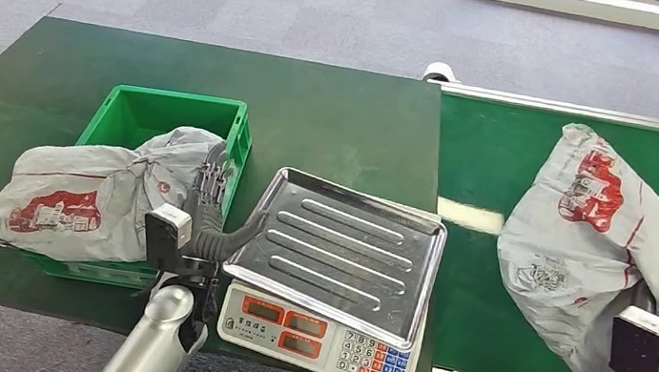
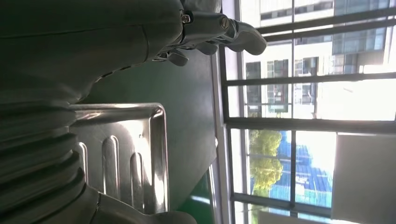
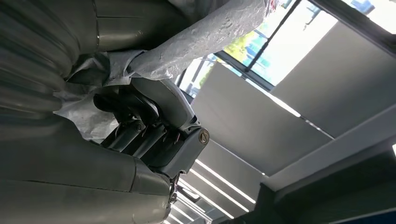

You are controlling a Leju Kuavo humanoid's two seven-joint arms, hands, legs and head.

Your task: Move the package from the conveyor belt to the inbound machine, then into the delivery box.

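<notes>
The right hand [image 3: 140, 126] clenches its fingers [image 3: 126, 133] on crumpled film of a grey package [image 1: 587, 249] with red print, lying on the green conveyor belt [image 1: 493, 159] near its front edge. The left hand [image 1: 208, 204] is released, fingers [image 1: 212, 175] spread, between the scale's steel tray [image 1: 346, 251] and a green crate [image 1: 152, 115]; beside them a second grey package [image 1: 84, 197] slumps over the crate's near wall, leaving bare table [image 1: 334, 119] beyond.

The head camera is looking down from high up at the bench [image 1: 334, 119]. Both wrist cameras are sitting very close behind their hands, looking sideways toward windows. The head and left wrist views are sharing the metal tray [image 1: 347, 246].
</notes>
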